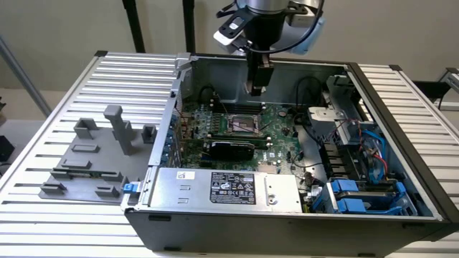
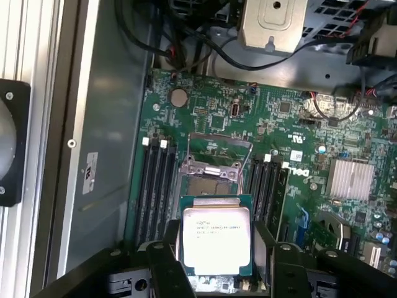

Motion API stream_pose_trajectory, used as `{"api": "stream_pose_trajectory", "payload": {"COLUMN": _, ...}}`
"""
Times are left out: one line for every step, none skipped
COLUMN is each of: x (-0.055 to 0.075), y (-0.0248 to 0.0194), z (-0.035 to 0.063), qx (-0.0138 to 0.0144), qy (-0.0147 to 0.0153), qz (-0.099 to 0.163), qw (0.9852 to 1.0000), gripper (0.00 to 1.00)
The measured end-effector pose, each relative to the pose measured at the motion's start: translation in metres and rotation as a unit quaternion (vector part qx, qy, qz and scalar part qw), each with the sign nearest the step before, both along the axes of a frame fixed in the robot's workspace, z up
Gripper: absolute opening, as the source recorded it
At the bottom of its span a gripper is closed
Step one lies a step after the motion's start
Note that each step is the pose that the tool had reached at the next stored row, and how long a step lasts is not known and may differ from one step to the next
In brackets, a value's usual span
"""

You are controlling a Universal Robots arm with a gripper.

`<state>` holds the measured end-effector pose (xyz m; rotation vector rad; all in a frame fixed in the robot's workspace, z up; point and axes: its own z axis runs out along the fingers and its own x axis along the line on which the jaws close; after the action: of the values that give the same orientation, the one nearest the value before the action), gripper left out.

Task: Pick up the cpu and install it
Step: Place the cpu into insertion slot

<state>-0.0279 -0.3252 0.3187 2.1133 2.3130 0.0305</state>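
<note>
**Pincer clamped on the cpu above the open case**

My pincer holds the cpu by two opposite edges, one black finger on each side, raised off the board.

Around me, largest first: the slatted metal table carries the open computer case. On the exterior view's left lies a grey fixture plate with upright blocks. Inside the case, a silver power supply sits along the near wall and blue drive bays sit at the exterior view's right. The green motherboard lies flat on the case floor. Black cables loop over its edge by the case wall. Black memory slots flank the socket, whose metal frame lies just beyond the chip I carry.

My arm comes straight down over the case's far side, fingers pointing down, above the socket.

The cpu is a thin square: pale silver lid with faint printed lines, green rim round it, held level.
</note>
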Motion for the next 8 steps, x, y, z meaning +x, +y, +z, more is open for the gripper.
{"api": "stream_pose_trajectory", "payload": {"x": 0.000, "y": 0.0000, "z": -0.0018, "qx": 0.0001, "qy": 0.0000, "qz": -0.009, "qw": 1.0000, "gripper": 0.55}}
{"api": "stream_pose_trajectory", "payload": {"x": 0.000, "y": 0.0000, "z": -0.0037, "qx": 0.0001, "qy": 0.0000, "qz": -0.019, "qw": 0.9998, "gripper": 0.55}}
{"api": "stream_pose_trajectory", "payload": {"x": 0.000, "y": 0.0000, "z": -0.0054, "qx": 0.0000, "qy": 0.0000, "qz": -0.028, "qw": 0.9996, "gripper": 0.55}}
{"api": "stream_pose_trajectory", "payload": {"x": 0.000, "y": 0.0000, "z": -0.0072, "qx": 0.0000, "qy": 0.0000, "qz": -0.037, "qw": 0.9993, "gripper": 0.55}}
{"api": "stream_pose_trajectory", "payload": {"x": 0.000, "y": 0.0000, "z": -0.0090, "qx": 0.0000, "qy": 0.0000, "qz": -0.046, "qw": 0.9990, "gripper": 0.55}}
{"api": "stream_pose_trajectory", "payload": {"x": 0.000, "y": 0.0000, "z": -0.0108, "qx": 0.0001, "qy": 0.0000, "qz": -0.055, "qw": 0.9985, "gripper": 0.55}}
{"api": "stream_pose_trajectory", "payload": {"x": 0.000, "y": 0.0000, "z": -0.0127, "qx": 0.0001, "qy": 0.0000, "qz": -0.063, "qw": 0.9980, "gripper": 0.55}}
{"api": "stream_pose_trajectory", "payload": {"x": 0.000, "y": 0.0000, "z": -0.0144, "qx": 0.0000, "qy": 0.0000, "qz": -0.070, "qw": 0.9975, "gripper": 0.55}}
